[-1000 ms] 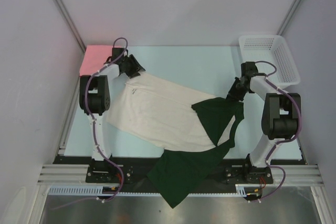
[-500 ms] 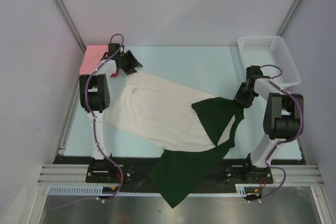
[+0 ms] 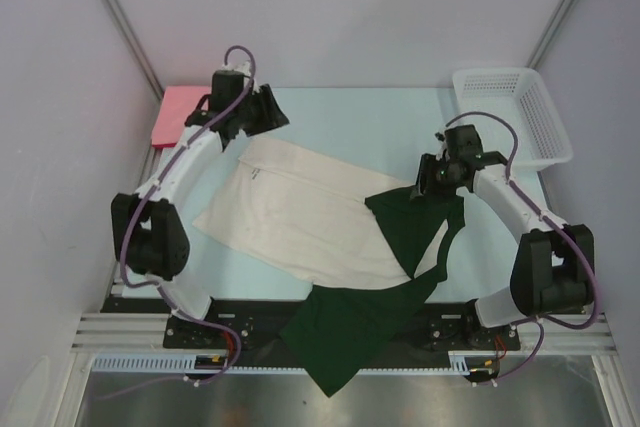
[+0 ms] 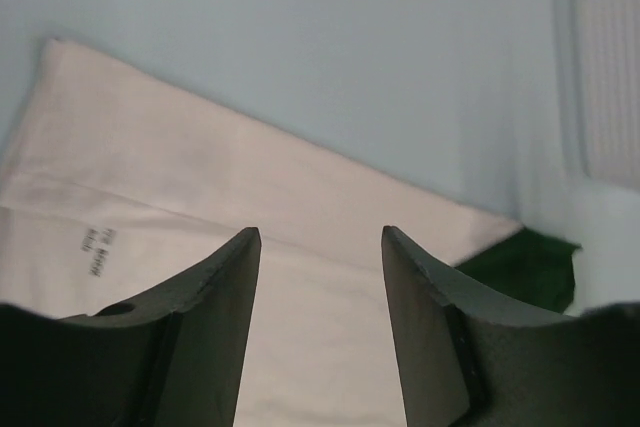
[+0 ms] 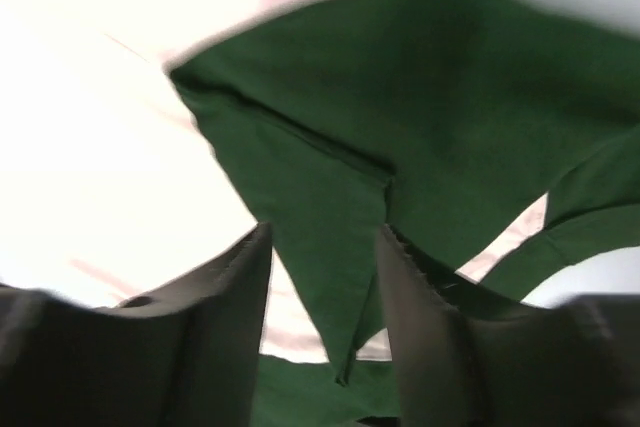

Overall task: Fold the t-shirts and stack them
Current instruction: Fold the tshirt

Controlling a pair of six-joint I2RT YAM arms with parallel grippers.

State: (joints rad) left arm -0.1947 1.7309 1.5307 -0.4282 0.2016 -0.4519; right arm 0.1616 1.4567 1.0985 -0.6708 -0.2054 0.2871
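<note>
- Two shirts lie on the pale blue table (image 3: 370,117), and one white mesh basket (image 3: 556,139) sits at its far right corner, well apart from both.
- The cream-and-green shirt (image 3: 300,212) is spread diagonally across the middle of the table. Its cream body runs from far left to near right.
- A dark green part is folded over the cream on the right side. More green cloth hangs over the near edge between the two arm bases.
- The pink shirt (image 3: 172,115) lies folded flat at the far left corner of the table, just beside the cream shirt's far end.
- A small dark printed mark (image 4: 95,240) shows on the cream cloth in the left wrist view; it is too small to read.
- The left tool (image 4: 320,237) is above the far left end of the cream shirt, between the pink shirt and the bare table. Its fingers (image 4: 205,317) stand apart with nothing between them, and the cream cloth lies flat below.
- The right tool (image 5: 320,232) is over the green fold at the shirt's right side. Its jaws are spread and grip nothing; whether the tips touch the cloth cannot be told.
</note>
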